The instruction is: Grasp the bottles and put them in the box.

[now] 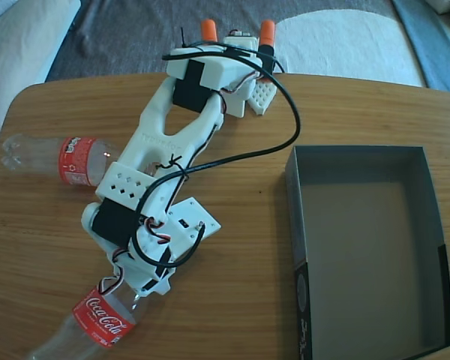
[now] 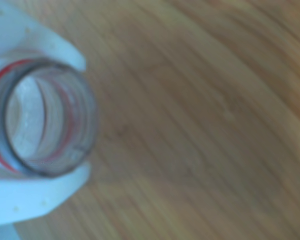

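Note:
Two clear bottles with red Coca-Cola labels lie on the wooden table in the fixed view. One bottle (image 1: 67, 159) rests at the left edge, partly behind the white arm. The other bottle (image 1: 97, 321) points its neck up-right at the bottom left, and its base runs out of frame. My gripper (image 1: 145, 289) sits at that neck. In the blurred wrist view the capless bottle mouth (image 2: 45, 120) fills the gap of my gripper (image 2: 85, 117), with a white finger pressed against it above and below. The box (image 1: 367, 255), dark grey inside, stands empty at the right.
The arm's base with orange clamps (image 1: 236, 34) is fixed at the table's far edge, and a black cable (image 1: 285, 105) loops off it toward the box. Bare wooden table (image 1: 240, 300) lies between the arm and the box. A grey rug shows beyond the table.

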